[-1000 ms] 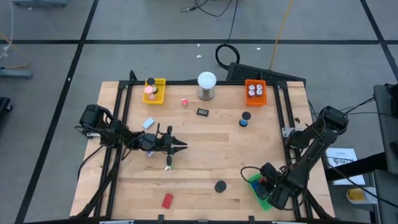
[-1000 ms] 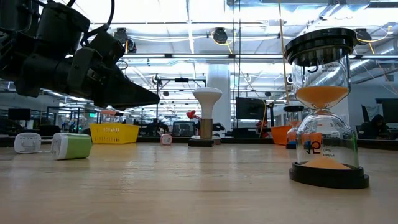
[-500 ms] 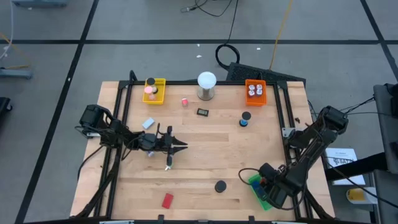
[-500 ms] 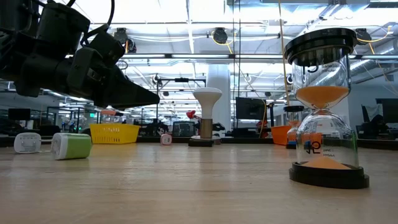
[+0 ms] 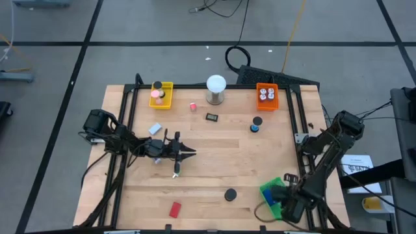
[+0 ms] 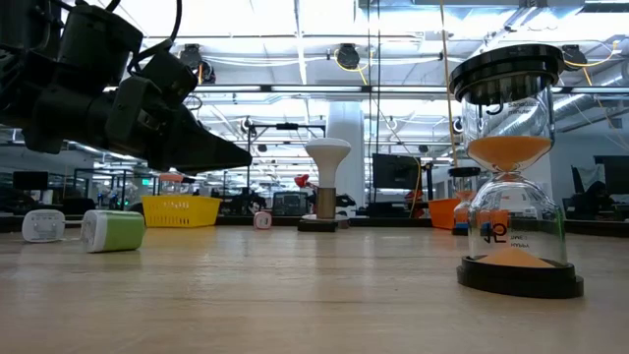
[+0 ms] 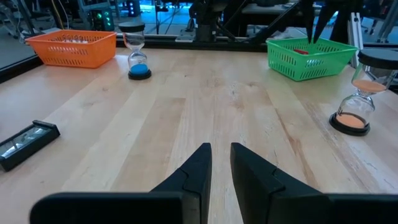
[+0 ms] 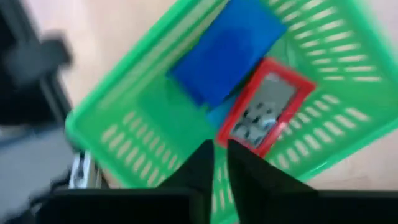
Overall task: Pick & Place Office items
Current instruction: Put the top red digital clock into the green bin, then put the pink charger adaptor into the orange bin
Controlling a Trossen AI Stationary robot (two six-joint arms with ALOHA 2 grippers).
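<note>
Right gripper (image 8: 214, 163) hangs over the green tray (image 5: 272, 196) at the worktop's (image 5: 214, 156) near right corner, fingers nearly together, empty; a blue block (image 8: 227, 46) and red block (image 8: 264, 109) lie inside. Left gripper (image 7: 221, 163) hovers mid-left, narrow, empty. Another red block (image 5: 175, 209) sits near the front edge.

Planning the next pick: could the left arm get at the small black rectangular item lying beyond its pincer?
Probably yes. The left pincer points over bare wood, and the black rectangular item lies flat in the open, nothing standing between them.
</note>
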